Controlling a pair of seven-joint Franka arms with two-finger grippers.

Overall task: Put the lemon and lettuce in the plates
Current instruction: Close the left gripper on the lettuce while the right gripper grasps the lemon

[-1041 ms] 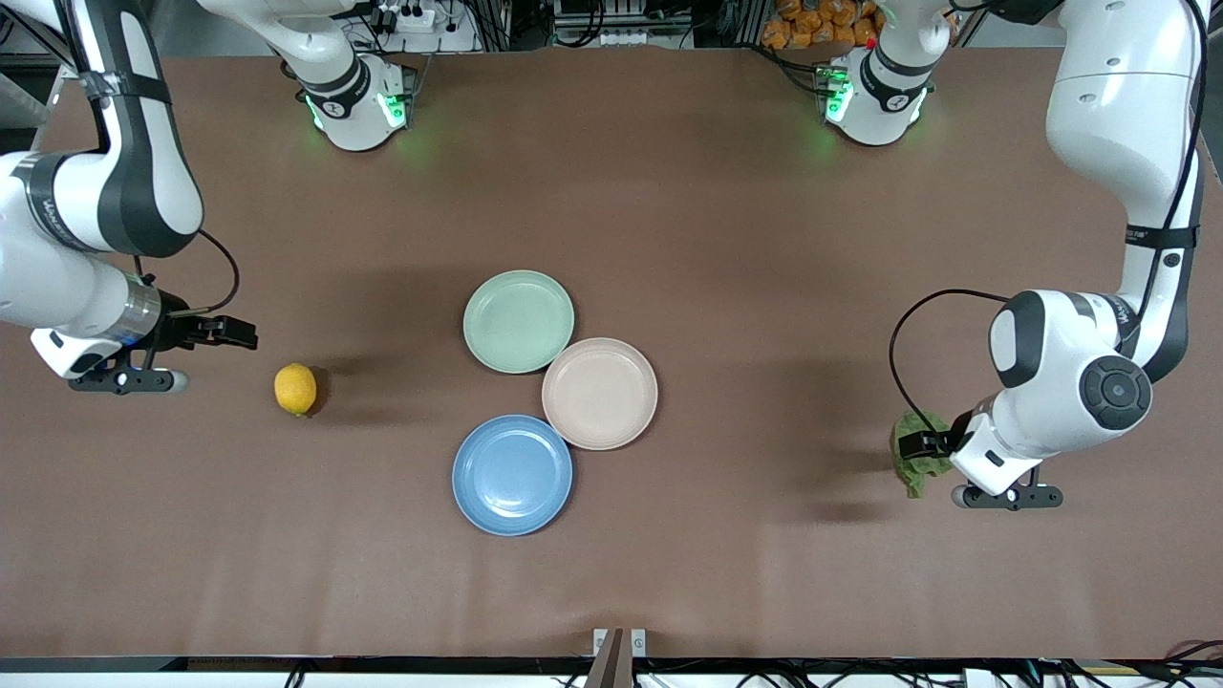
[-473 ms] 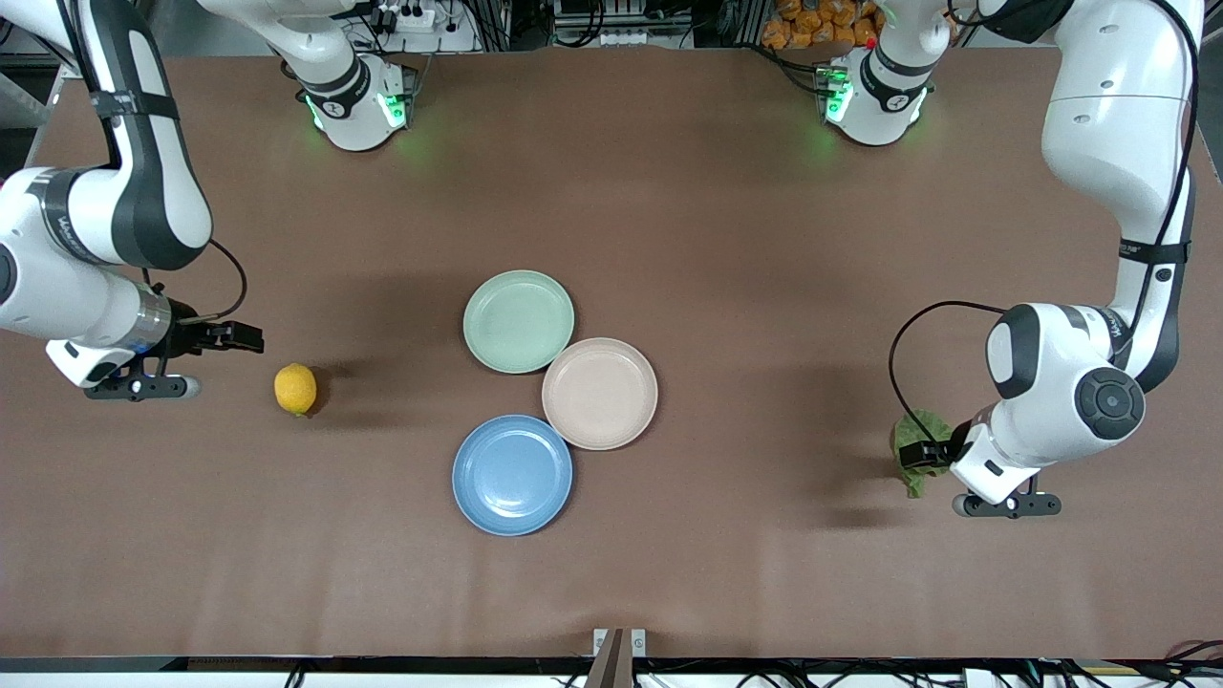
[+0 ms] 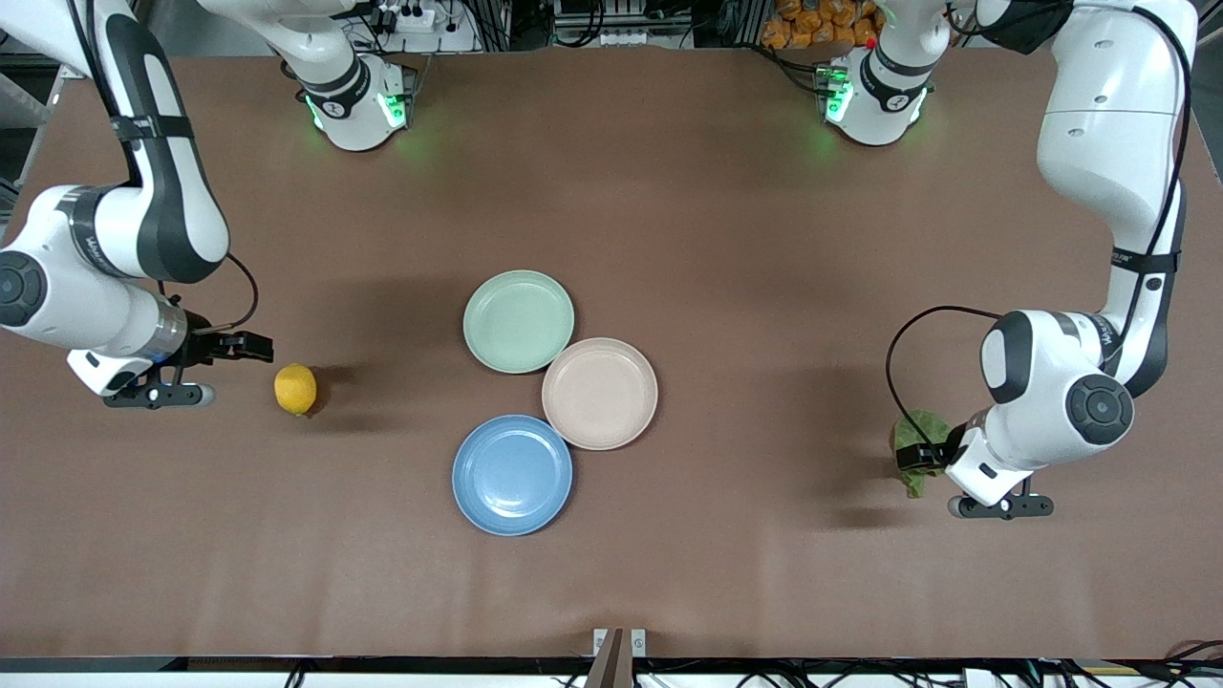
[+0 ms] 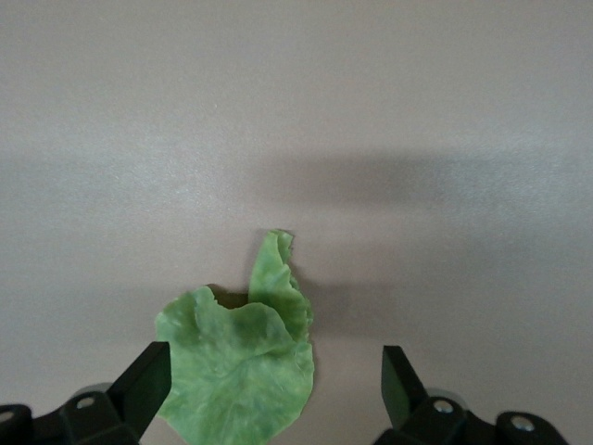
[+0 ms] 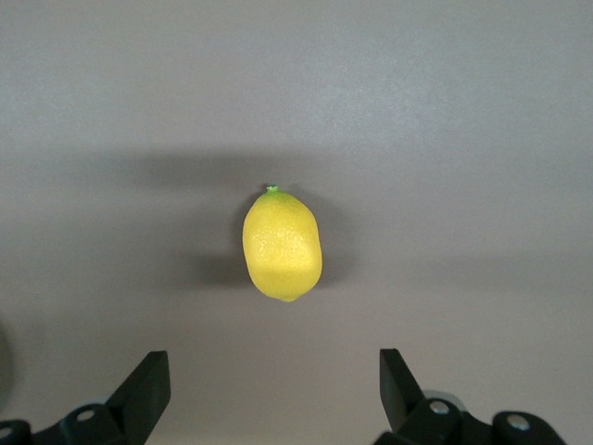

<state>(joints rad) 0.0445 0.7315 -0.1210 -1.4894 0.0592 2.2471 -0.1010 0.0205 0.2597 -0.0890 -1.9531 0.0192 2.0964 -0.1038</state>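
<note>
Hovering both sets of fingers wide open, left gripper (image 3: 925, 457) over lettuce (image 4: 237, 371), right gripper (image 3: 250, 346) by lemon (image 3: 295, 388). Nothing grabbed yet, blue plate (image 3: 512, 475) and pink plate (image 3: 599, 393) empty.

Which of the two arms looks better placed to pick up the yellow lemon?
The right arm. Its open pincer is beside the lemon, which sits centred ahead of its fingers in its wrist view. The left pincer is open over the lettuce at the left arm's end of the table.
</note>
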